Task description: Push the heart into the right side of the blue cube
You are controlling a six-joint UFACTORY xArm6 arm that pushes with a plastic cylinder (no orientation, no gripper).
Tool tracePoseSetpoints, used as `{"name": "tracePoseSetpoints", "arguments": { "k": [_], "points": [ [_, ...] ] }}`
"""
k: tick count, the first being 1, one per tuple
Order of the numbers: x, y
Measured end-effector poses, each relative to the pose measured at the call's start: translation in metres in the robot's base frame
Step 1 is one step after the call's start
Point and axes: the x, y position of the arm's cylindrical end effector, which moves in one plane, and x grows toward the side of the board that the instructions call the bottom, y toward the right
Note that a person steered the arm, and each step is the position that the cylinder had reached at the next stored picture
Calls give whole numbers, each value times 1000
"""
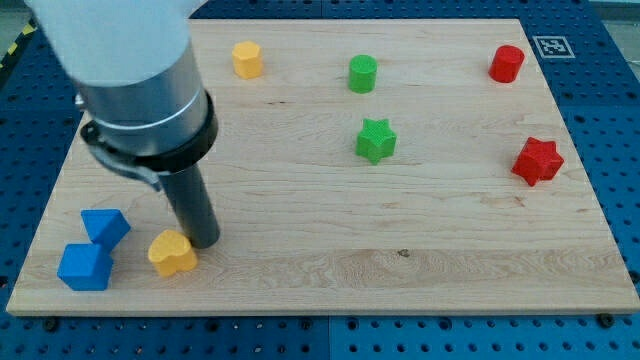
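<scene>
The yellow heart lay just right of the blue cube, near the board's lower left corner. My tip, a bare rod with nothing to open or close, stood against the heart's upper right edge. The heart looked light, rigid and prone to swivel; its right flank seemed the best contact. A black-and-white marker carried no readable text.

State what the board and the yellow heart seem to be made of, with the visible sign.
Board: apparently wood, pale with grain lines and a dark knot, matt finish. Yellow heart: probably plastic or painted wood; even, solid colour, no grain showing.
</scene>
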Motion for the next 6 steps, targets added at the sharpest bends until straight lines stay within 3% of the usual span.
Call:
{"name": "tracePoseSetpoints", "arguments": {
  "k": [1,2,6],
  "points": [
    [2,-10],
    [4,18],
    [24,-19]
  ]
}}
